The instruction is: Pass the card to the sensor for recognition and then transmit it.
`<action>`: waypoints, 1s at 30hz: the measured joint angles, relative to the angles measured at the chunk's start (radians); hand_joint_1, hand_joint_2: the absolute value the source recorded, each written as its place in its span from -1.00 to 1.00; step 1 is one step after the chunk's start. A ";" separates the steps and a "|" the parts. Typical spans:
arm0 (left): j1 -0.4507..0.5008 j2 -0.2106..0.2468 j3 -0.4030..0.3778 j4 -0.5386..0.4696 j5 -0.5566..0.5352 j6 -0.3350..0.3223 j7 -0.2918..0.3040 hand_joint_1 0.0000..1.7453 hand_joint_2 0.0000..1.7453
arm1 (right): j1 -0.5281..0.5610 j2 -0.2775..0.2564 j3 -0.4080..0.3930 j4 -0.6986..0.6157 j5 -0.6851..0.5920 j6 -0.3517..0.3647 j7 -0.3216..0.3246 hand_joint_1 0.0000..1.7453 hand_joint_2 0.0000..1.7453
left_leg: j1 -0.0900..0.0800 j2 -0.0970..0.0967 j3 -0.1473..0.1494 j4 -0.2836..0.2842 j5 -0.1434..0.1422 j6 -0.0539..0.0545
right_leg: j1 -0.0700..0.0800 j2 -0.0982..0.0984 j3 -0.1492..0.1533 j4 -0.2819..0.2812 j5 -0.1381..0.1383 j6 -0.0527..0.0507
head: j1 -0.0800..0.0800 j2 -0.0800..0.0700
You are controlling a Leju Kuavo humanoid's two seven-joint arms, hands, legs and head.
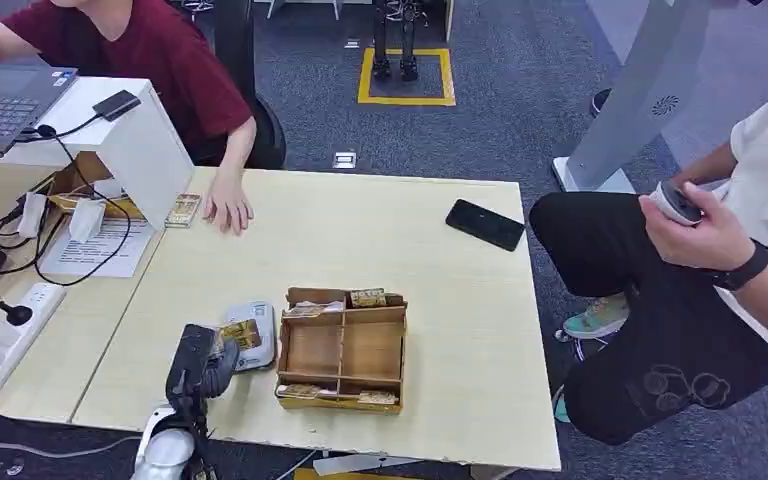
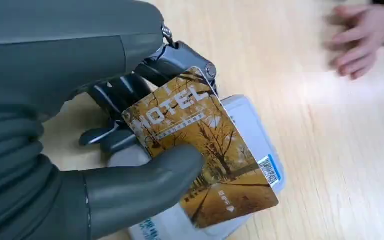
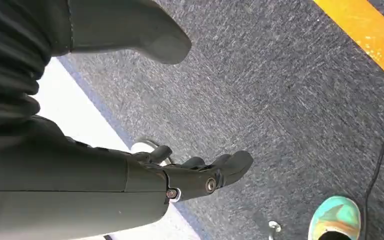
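My left hand point(image 1: 203, 362) pinches a golden hotel card point(image 2: 205, 150) between thumb and fingers and holds it flat just over the white-blue card sensor point(image 2: 252, 125). From the head view the card point(image 1: 243, 333) lies over the sensor point(image 1: 257, 317), left of the brown wooden card box point(image 1: 343, 349). Whether card and sensor touch I cannot tell. My right hand point(image 3: 190, 175) hangs over grey carpet, fingers apart and holding nothing.
The box holds more cards in its compartments. A black phone point(image 1: 485, 224) lies at the table's far right. A person's hand point(image 1: 227, 208) rests on the far side beside another card point(image 1: 182, 210). A seated person point(image 1: 700, 260) at right holds a controller. Cables and a power strip point(image 1: 10, 320) crowd the left.
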 joint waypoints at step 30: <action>-0.207 0.183 0.071 -0.186 -0.192 0.364 -0.235 1.00 1.00 | -0.017 -0.012 0.078 0.002 0.000 0.038 -0.008 -1.00 1.00 | 0.000 0.000 -0.004 0.000 0.001 0.000 | 0.000 0.000 -0.004 0.001 0.000 0.000 | 0.000 0.000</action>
